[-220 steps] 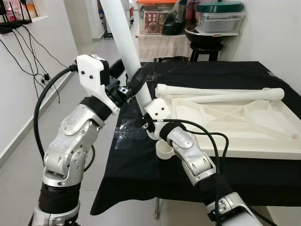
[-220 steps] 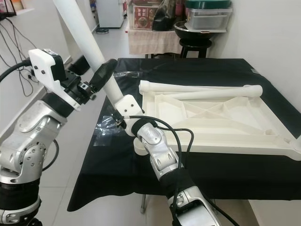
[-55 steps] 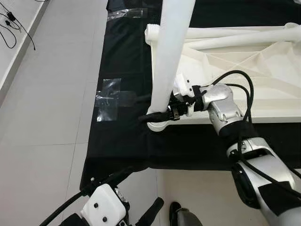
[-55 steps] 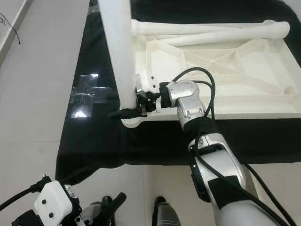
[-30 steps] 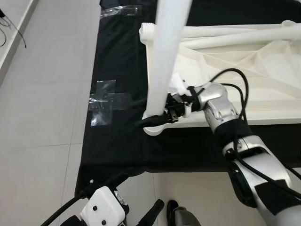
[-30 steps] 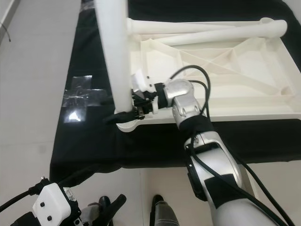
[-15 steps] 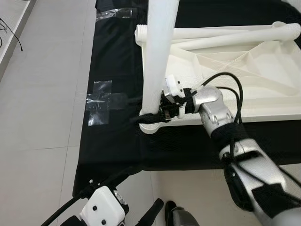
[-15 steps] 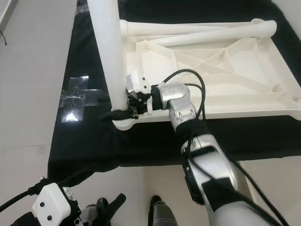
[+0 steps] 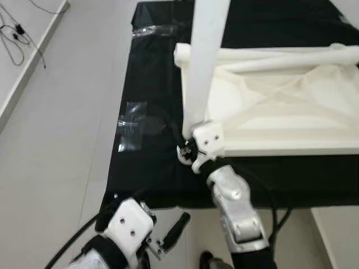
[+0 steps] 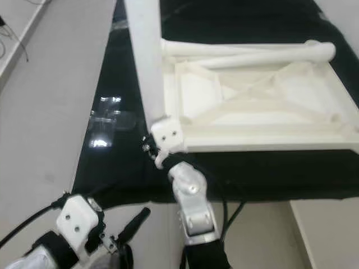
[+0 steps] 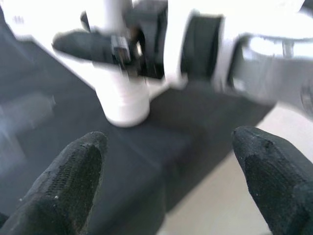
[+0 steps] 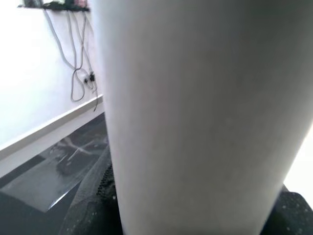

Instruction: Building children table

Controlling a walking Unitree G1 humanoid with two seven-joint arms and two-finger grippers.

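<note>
Since half a second earlier the right gripper (image 9: 188, 147) had stayed clamped on the upright white leg (image 9: 205, 61) at the near-left corner of the upturned white tabletop (image 9: 291, 120), while the left gripper (image 11: 166, 171), fingers spread, hung low.

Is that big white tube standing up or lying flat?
Standing up. The white table leg rises from the near-left corner of the upturned tabletop, with the right gripper clamped around its base. Two more legs lie flat.
</note>
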